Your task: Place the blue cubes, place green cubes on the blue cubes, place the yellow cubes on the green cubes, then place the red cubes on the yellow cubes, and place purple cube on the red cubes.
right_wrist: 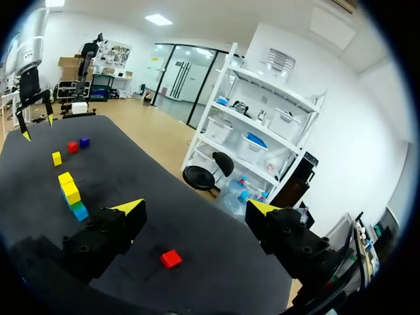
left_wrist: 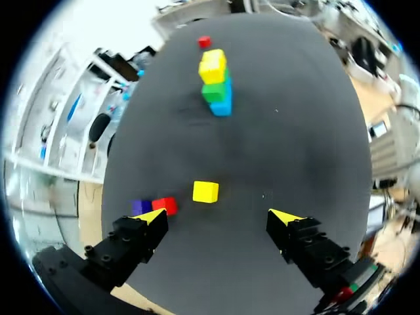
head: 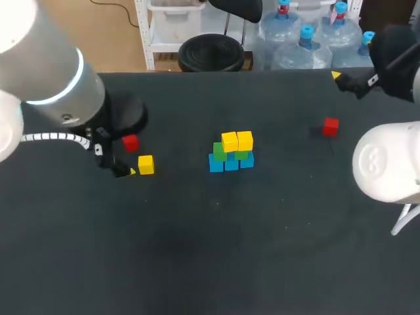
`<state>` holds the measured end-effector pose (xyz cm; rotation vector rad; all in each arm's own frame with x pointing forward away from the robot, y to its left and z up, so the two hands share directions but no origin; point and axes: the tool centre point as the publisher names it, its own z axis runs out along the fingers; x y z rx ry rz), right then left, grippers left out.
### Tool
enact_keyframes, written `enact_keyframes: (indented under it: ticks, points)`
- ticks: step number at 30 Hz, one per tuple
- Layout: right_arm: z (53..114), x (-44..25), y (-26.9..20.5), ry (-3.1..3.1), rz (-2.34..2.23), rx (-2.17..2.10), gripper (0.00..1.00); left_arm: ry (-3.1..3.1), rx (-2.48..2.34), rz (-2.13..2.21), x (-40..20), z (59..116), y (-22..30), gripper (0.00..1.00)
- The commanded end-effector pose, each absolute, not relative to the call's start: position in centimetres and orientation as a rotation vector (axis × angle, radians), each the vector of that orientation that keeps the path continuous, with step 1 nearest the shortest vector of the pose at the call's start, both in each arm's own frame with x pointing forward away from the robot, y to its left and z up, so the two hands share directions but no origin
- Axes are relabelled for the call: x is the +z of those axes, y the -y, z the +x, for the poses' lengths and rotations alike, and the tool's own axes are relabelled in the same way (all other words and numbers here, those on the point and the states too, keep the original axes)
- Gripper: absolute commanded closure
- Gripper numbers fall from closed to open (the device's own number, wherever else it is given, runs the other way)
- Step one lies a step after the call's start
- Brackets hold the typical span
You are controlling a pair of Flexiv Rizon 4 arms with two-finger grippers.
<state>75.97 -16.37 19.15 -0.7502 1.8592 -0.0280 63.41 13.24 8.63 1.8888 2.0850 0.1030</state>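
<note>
A stack stands mid-table: blue cubes (head: 230, 163) at the bottom, green cubes (head: 220, 152) on them, two yellow cubes (head: 237, 140) on top. A loose yellow cube (head: 146, 165) lies to its left, just ahead of my open left gripper (left_wrist: 218, 216), which hovers well above the table with nothing between its fingers. A red cube (left_wrist: 165, 205) and a purple cube (left_wrist: 140, 207) sit beside its left finger. A second red cube (head: 331, 126) lies to the right of the stack. My right gripper (right_wrist: 195, 208) is open and empty, raised at the table's far right, with that red cube (right_wrist: 171, 258) below it.
The dark table (head: 210, 249) has a wide bare area in front of the stack. My left arm (head: 52, 85) covers the far left corner and hides the purple cube in the head view. My right arm (head: 387, 164) overhangs the right edge.
</note>
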Motion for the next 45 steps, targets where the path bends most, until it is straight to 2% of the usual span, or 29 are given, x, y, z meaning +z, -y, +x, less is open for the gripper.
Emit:
enact_keyframes:
  ticks: [1,17,45]
  points:
    - [76.0,19.2,16.2,-1.863,-0.747,-0.035,0.0,-2.1,0.053,1.979,7.7,64.8,-12.9,0.0]
    - [76.0,19.2,16.2,-1.863,-0.747,-0.035,0.0,-2.165,-0.114,1.904,3.3,66.7,-12.9,0.0]
    - [76.0,19.2,16.2,-1.863,-0.747,-0.035,0.0,-2.178,-0.242,2.009,1.3,68.5,-11.7,0.0]
